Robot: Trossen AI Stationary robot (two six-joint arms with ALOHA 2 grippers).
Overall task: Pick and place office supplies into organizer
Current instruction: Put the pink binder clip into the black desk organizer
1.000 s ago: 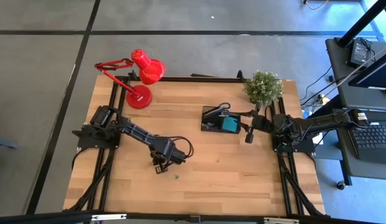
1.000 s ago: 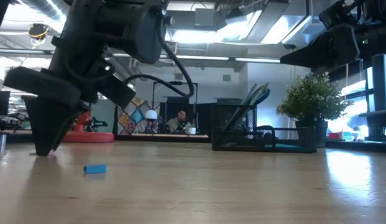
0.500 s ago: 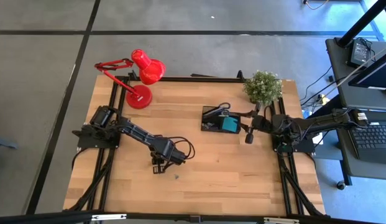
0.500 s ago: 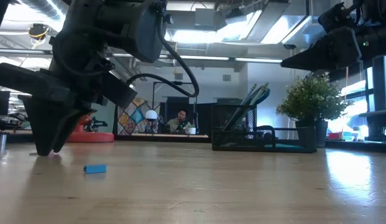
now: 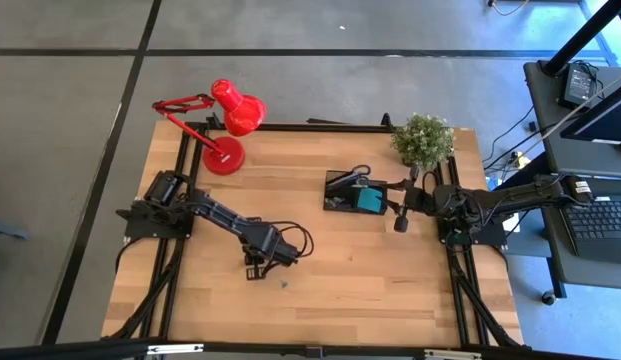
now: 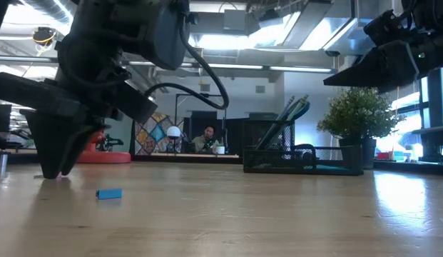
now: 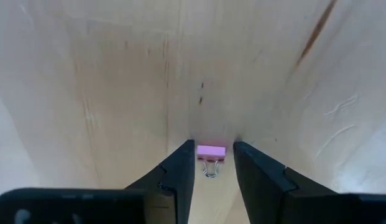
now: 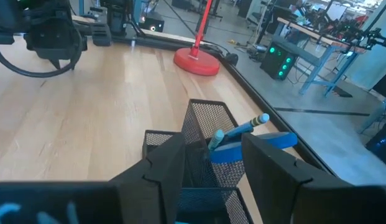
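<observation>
The left tool (image 7: 211,171) is down at the wooden tabletop (image 5: 340,290), toward the near middle of it, with its two fingers (image 7: 180,171) spread either side of a small pink binder clip (image 7: 211,151). The clip lies flat on the wood between the fingertips, its wire handles pointing back toward the wrist; the fingers stand just beside it, and a thin gap shows on each side. In the low view the tool's tips (image 6: 53,168) reach the tabletop, and a small blue block (image 6: 109,193) lies on the wood just beside them, nearer the camera. From above that same spot shows only a tiny dark speck near the left tool (image 5: 255,268).

The black mesh organizer (image 5: 342,192) stands toward the far right of the tabletop, well apart from the clip. It holds a teal pad (image 5: 369,200), and pens and blue-handled scissors (image 6: 292,114) lean up out of it. The right tool (image 5: 398,218) hangs just beside the organizer's right side, above the tabletop, fingers (image 8: 165,168) spread and holding nothing.

A potted green plant (image 5: 423,140) stands at the far right corner behind the organizer, and a red desk lamp (image 5: 225,130) at the far left corner. Nothing lies on the open wood between the clip and the organizer.
</observation>
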